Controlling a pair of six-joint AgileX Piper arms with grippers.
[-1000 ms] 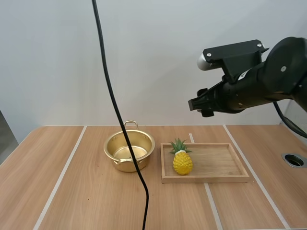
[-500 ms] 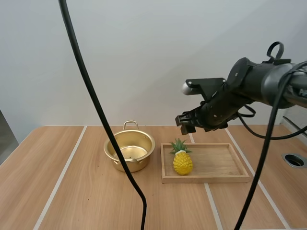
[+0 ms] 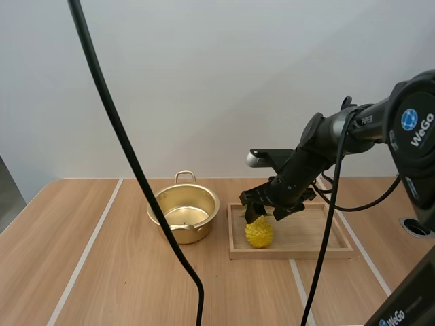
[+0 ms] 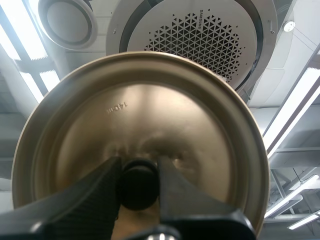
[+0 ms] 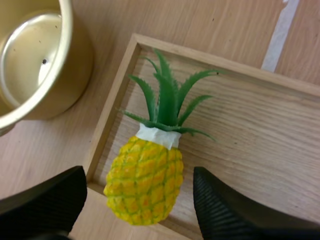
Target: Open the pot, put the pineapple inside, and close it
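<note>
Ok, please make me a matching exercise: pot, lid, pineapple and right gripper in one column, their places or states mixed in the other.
1. pot
2. lid
3. pineapple
4. right gripper

A. lying in the wooden tray
B. open, low over the tray
C. uncovered, on the table
D. knob pinched by the left gripper

Pairs: 1-C, 2-D, 3-A, 4-B

The room is bright, with even light falling from overhead. The surface (image 3: 122,272) is lit flat from edge to edge, and only short, soft shadows sit under the pot (image 3: 183,216) and the pineapple (image 3: 259,233). The pot's gold floor throws back a pale glare. In the left wrist view the lid (image 4: 150,125) is lit from behind, dull with a faint sheen, and the left claw (image 4: 139,172) clamped on it reads almost black.
</note>
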